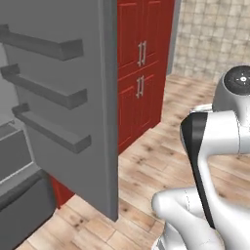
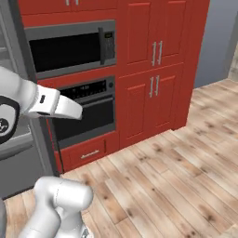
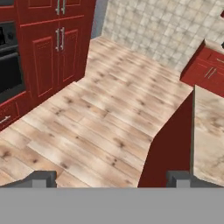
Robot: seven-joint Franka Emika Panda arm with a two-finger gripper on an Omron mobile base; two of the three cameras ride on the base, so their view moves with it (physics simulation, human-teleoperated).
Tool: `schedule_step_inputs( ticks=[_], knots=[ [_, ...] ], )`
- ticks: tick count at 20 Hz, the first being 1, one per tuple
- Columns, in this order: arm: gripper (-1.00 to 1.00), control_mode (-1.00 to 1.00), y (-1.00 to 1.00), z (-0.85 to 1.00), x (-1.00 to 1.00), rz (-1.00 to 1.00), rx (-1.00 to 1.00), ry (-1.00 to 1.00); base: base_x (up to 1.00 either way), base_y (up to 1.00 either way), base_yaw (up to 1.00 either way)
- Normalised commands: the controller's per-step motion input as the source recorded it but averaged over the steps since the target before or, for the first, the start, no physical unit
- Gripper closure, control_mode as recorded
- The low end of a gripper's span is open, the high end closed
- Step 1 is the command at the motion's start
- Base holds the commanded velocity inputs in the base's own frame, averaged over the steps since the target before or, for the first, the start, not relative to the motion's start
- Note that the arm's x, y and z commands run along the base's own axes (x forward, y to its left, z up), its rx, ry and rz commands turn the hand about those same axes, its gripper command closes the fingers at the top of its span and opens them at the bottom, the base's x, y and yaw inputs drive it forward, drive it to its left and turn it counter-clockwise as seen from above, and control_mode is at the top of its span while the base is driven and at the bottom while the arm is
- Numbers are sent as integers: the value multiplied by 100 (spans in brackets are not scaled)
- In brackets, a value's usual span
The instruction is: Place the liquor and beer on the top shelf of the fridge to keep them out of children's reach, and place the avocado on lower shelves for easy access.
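The fridge (image 1: 19,195) stands at the far left with its grey door (image 1: 73,97) swung open; three door bins line the door's inner side. A lower shelf (image 1: 9,131) and a grey drawer front (image 1: 14,154) show at the left edge. The top shelf, the liquor, the beer and the avocado are out of view. In the hand view my gripper (image 3: 111,178) is open, its fingertips (image 3: 41,178) wide apart with nothing between them. It looks down over bare wooden floor, away from the fridge.
Red cabinets (image 2: 155,65) with a microwave (image 2: 69,46) and an oven (image 2: 86,111) stand beside the fridge. A counter with a red side (image 3: 168,148) and a beige top (image 3: 210,131) lies ahead of the hand. Wooden floor (image 2: 176,176) is open.
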Motion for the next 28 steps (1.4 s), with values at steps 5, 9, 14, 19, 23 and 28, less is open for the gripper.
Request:
schedule_step_inputs(
  ticks=[5, 9, 14, 19, 23, 28],
  knots=[
    [-100, 100, 0, 0, 0, 0, 0, 0, 11, -65, -45],
    [-100, 100, 0, 0, 0, 0, 0, 0, 18, -51, -45],
    [-100, 100, 0, 0, 0, 0, 0, 0, 51, -15, -36],
    [-100, 100, 0, 0, 0, 0, 0, 0, 96, 0, -21],
    [-100, 100, 0, 0, 0, 0, 0, 0, 100, 0, -16],
    [-100, 100, 0, 0, 0, 0, 0, 0, 100, 0, -24]
  ],
)
